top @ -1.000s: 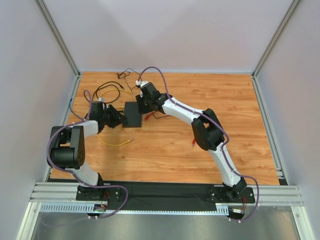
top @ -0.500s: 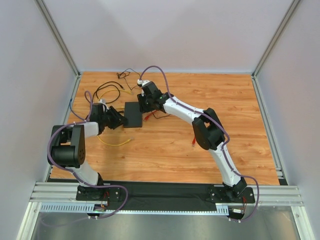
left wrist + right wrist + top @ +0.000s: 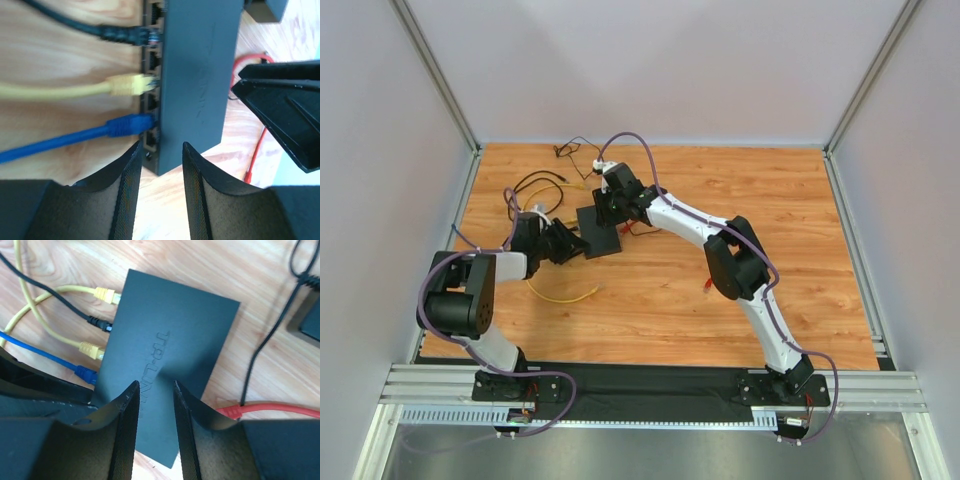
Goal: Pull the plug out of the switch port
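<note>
The switch [image 3: 603,238] is a flat black box lying tilted on the wooden table. Along its port edge sit a yellow plug [image 3: 105,294], a black plug [image 3: 98,323], a second yellow plug [image 3: 91,349] and a blue plug [image 3: 85,374]. The left wrist view shows the black plug [image 3: 125,35], a yellow plug [image 3: 129,84] and the blue plug [image 3: 129,124] in their ports. My left gripper [image 3: 161,146] is open, with the switch's near corner [image 3: 195,75] just ahead of its tips. My right gripper [image 3: 154,385] is open above the switch's top face [image 3: 170,340].
A red cable [image 3: 270,410] runs along the table beside the switch. A small black adapter [image 3: 310,322] on a thin black wire lies further off. A loose yellow cable [image 3: 565,297] curls near the left arm. Grey walls enclose the table on three sides.
The switch has turned and now lies tilted, shifted slightly right. My left gripper has moved right and nearer along with it. The loose yellow cable has slid nearer.
</note>
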Controlling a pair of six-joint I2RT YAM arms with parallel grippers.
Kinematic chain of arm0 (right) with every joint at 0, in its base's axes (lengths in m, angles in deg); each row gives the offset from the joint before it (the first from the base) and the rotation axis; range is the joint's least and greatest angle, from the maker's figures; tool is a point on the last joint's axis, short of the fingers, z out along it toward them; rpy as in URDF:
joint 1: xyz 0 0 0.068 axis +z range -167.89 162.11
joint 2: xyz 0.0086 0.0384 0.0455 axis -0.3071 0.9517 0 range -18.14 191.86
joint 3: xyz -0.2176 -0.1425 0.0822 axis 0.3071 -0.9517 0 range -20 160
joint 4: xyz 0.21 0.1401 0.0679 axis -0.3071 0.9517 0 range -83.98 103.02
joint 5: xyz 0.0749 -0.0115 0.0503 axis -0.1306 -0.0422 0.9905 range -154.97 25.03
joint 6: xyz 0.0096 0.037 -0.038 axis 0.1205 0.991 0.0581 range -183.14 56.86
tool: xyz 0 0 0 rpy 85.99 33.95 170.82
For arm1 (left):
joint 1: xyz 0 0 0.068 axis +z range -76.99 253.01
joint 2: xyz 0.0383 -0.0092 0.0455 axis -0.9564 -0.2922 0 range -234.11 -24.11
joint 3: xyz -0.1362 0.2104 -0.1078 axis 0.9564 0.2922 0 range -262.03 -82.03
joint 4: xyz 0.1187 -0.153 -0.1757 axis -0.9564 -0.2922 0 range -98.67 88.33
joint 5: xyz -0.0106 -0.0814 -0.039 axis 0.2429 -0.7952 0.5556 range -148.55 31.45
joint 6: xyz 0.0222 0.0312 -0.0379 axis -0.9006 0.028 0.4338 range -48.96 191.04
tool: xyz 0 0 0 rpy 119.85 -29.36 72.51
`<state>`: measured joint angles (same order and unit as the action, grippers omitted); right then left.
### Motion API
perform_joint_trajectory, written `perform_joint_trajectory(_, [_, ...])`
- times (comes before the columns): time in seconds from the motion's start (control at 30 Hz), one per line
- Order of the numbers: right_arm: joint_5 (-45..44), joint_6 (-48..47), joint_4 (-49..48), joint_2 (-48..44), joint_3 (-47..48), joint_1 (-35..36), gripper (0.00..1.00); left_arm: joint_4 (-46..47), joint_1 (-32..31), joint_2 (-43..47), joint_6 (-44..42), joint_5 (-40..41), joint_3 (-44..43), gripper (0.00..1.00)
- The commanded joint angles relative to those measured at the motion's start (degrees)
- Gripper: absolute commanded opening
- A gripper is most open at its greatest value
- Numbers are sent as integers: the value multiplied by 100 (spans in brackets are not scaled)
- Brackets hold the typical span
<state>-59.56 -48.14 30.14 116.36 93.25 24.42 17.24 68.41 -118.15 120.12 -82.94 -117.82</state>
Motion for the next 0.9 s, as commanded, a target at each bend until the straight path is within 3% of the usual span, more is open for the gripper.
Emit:
perform_joint_trajectory(0.0, [285, 125, -127, 68, 206, 41, 35, -133, 21, 526, 232, 486, 133, 45])
perform_joint_trajectory(0.17, [364, 275, -48, 191, 197, 50, 34, -47, 21, 1028, 760, 891, 441, 44])
perform_joint_trajectory(0.4, [399, 275, 102, 279, 232, 59, 33, 1689, 3, 1028, 2174, 1181, 1223, 33])
perform_joint_trajectory(0.53, [417, 222, 181, 305, 259, 59, 33, 2572, -58, 896, 2843, 1550, 1750, 35])
perform_joint_trajectory(0.87, [399, 90, 269, 288, 250, 50, 33, 4285, -225, -175, 3749, 2043, 1962, 42])
